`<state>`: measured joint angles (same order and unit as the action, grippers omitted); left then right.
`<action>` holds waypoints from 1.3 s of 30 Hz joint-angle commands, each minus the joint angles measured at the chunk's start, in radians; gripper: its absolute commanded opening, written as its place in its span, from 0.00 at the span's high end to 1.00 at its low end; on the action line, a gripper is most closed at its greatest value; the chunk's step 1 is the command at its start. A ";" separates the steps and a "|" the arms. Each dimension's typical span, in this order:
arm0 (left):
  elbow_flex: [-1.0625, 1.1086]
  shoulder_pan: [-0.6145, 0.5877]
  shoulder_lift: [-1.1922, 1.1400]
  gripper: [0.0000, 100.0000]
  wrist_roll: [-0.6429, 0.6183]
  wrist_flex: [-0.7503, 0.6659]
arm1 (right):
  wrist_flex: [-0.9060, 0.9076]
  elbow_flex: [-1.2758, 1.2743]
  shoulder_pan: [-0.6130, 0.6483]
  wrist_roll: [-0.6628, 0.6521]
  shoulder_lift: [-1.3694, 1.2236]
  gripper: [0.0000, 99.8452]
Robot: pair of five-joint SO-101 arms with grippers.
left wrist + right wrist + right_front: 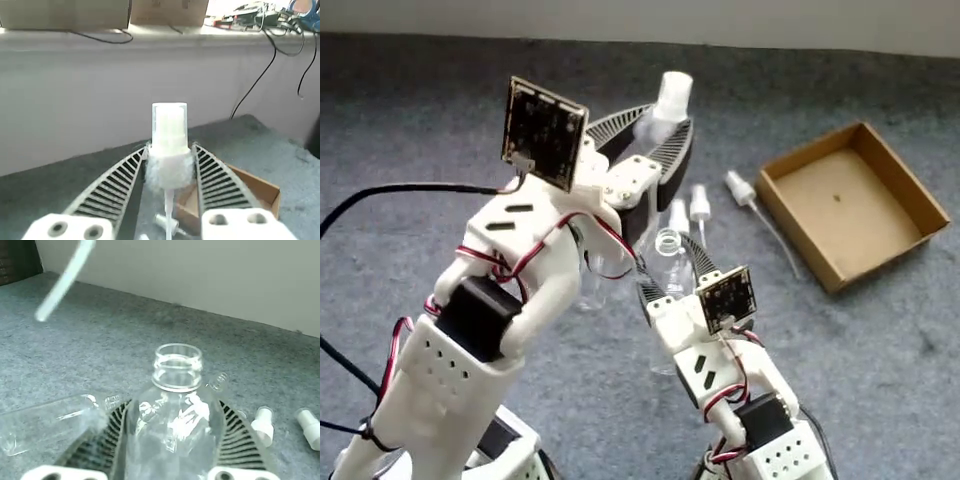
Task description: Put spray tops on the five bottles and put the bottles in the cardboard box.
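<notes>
My left gripper is shut on a white spray top, held upright in the air with its thin dip tube hanging down. From above, that spray top sits between the black ribbed fingers above the carpet. My right gripper is shut on a clear open-necked bottle, held upright. The same bottle stands below and nearer than the raised top. The dip tube's end crosses the right wrist view. The open cardboard box lies at the right.
Another clear bottle lies on its side on the grey carpet. Loose spray tops lie between the arms and the box, with more beside the held bottle. A pale wall runs along the far edge.
</notes>
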<state>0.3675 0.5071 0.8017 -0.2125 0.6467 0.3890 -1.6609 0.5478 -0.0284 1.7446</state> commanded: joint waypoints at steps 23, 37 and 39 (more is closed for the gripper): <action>0.556 0.016 0.163 1.00 -0.110 -0.875 | -0.004 0.013 -0.013 0.000 0.016 0.85; 0.682 0.019 0.355 1.00 -0.141 -0.836 | -0.005 0.013 -0.013 0.000 0.016 0.85; 0.708 0.019 0.343 1.00 -0.141 -0.870 | -0.005 0.013 -0.013 0.000 0.016 0.85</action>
<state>1.0533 0.5086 1.1285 -0.3399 -0.1603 0.3890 -1.6609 0.5478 -0.0284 1.7446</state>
